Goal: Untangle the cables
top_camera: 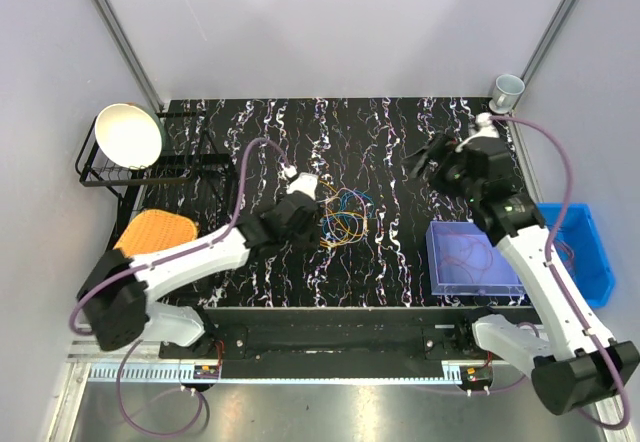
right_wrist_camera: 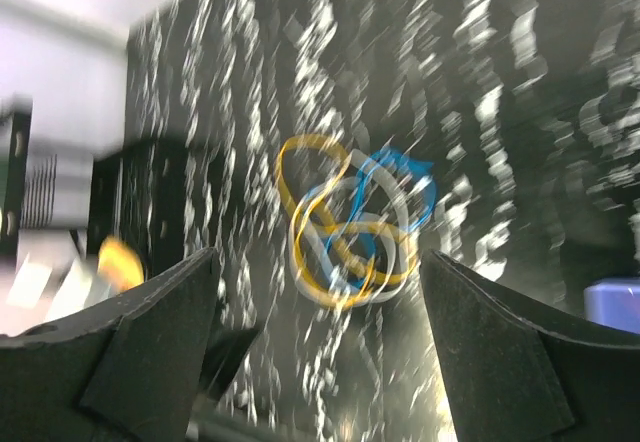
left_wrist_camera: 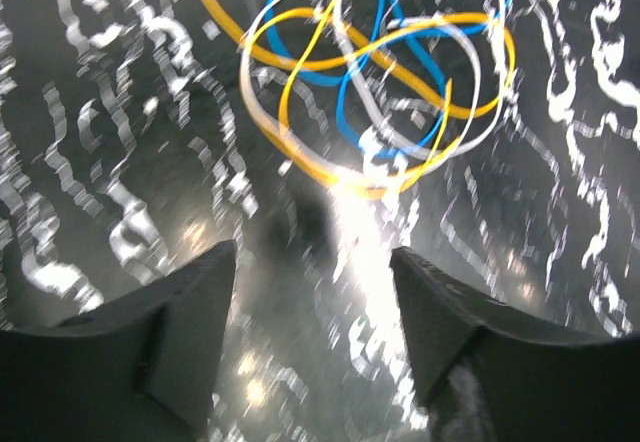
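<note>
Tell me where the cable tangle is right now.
In the top view, the cables lie mid-table, just right of the left tool and left of the clear purple bin.

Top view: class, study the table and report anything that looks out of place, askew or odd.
Only the cables stand out: coloured loops crossing one another in a loose heap, just in front of the left gripper. Nothing looks spilled or broken.

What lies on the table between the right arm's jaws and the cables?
Only bare marbled table separates the right jaws from the cables, as the top and right wrist views show.
</note>
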